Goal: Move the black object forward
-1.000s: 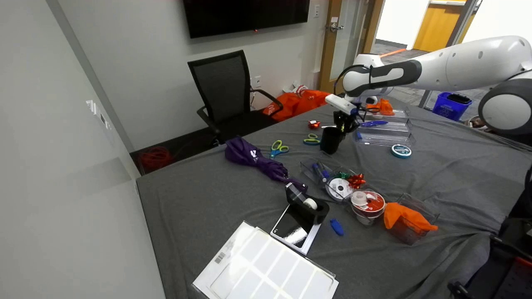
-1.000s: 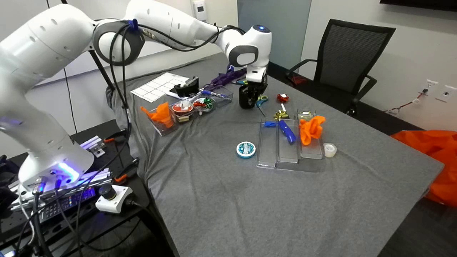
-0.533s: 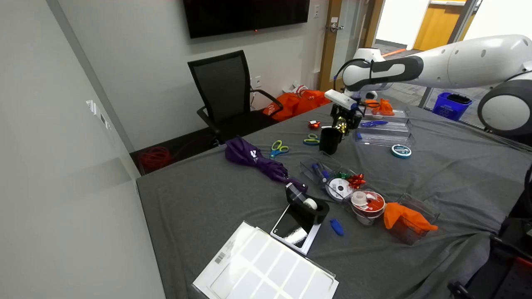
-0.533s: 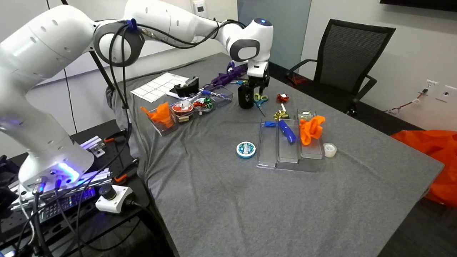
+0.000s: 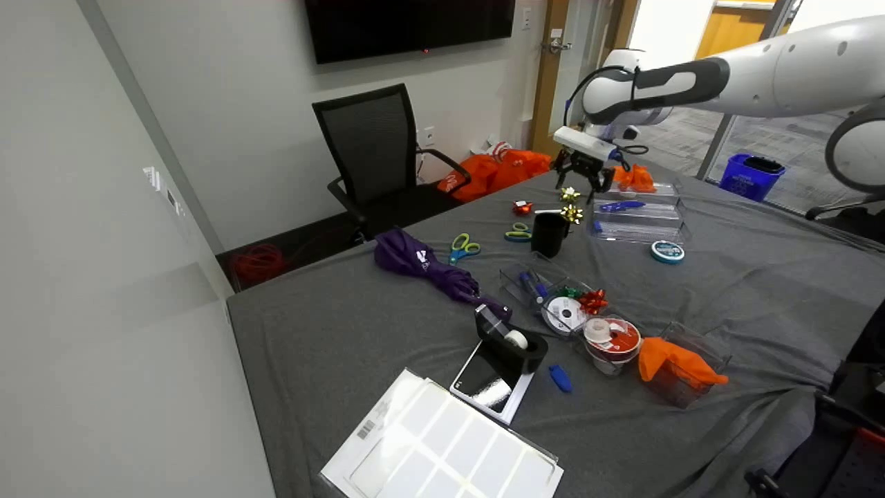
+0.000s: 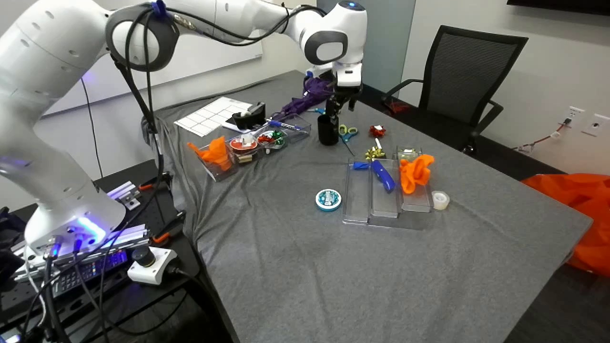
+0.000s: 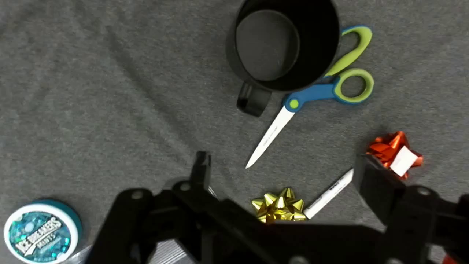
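While the gripper [image 7: 284, 167] hangs unclenched, its fingers spread wide across the lower half of the wrist view, the black mug [image 7: 280, 47] stands upright on the grey cloth [image 7: 121, 121] at the top centre of that frame, apart from them; scissors [image 7: 317, 91] lie partly hidden behind the mug; a gold bow [image 7: 280, 205] shows at lower centre, a red bow [image 7: 395, 146] at right, a mint tin [image 7: 41, 233] at lower left.

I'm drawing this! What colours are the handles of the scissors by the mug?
The handles are lime green and blue, clearest in the wrist view.
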`<state>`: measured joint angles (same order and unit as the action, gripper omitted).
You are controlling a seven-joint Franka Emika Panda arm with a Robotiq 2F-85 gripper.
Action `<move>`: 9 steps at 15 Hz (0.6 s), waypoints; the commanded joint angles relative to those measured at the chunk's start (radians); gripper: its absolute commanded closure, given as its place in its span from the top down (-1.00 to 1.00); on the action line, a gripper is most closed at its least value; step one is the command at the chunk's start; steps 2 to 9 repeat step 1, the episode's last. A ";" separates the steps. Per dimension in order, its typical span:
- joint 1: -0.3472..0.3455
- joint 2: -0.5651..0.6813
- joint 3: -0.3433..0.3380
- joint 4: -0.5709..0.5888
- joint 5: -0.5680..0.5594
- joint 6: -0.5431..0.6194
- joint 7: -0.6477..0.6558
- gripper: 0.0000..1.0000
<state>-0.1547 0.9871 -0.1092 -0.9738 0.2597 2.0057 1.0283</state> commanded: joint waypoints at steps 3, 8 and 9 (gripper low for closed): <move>-0.023 -0.179 0.011 -0.235 -0.002 0.028 -0.187 1.00; -0.023 -0.179 0.011 -0.235 -0.002 0.028 -0.187 1.00; -0.023 -0.179 0.011 -0.235 -0.002 0.028 -0.187 1.00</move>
